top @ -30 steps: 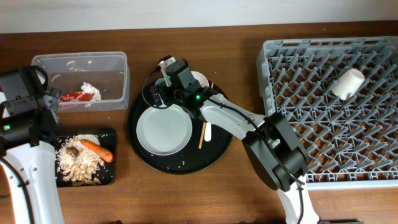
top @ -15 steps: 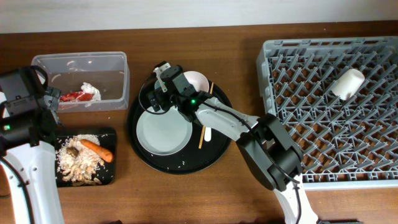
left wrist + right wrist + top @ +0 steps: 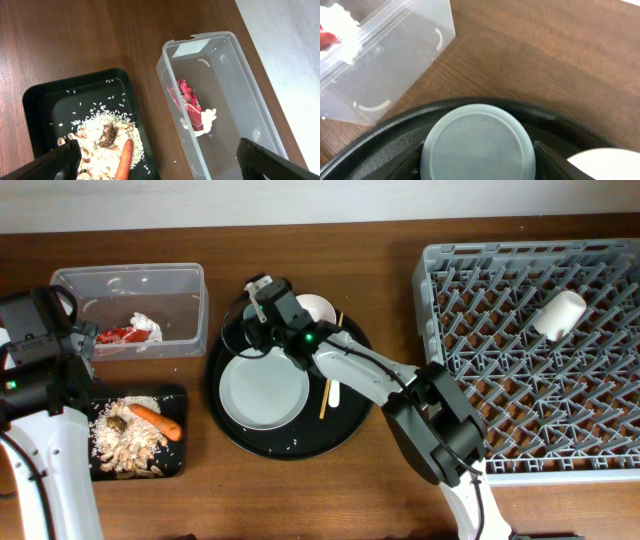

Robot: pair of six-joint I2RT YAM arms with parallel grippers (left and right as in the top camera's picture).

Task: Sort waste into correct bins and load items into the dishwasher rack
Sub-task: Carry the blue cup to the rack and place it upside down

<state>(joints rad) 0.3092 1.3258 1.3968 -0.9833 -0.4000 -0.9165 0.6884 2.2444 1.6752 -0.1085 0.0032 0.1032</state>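
My right gripper (image 3: 479, 160) is shut on the upturned light blue cup (image 3: 479, 142), a finger pressed to each side, at the back left of the round black tray (image 3: 300, 442). That tray also carries the grey plate (image 3: 263, 388), the pink bowl (image 3: 318, 310), a white utensil (image 3: 336, 390) and chopsticks (image 3: 325, 395). A white cup (image 3: 558, 314) lies in the dishwasher rack (image 3: 530, 430). My left gripper (image 3: 160, 160) hangs open above the gap between the clear tub (image 3: 170, 85), holding the red wrapper (image 3: 187, 95) and napkin (image 3: 204, 120), and the black tray (image 3: 40, 100) with rice, carrot (image 3: 124, 160) and brown lump (image 3: 108, 135).
The rack fills the table's right side. The clear tub (image 3: 185, 310) stands just left of the round tray, close to my right gripper (image 3: 262, 320). Bare wood runs along the back and front edges.
My right gripper has shifted slightly left and back over the round tray and closed from wide open onto the light blue cup. The left arm has not moved.
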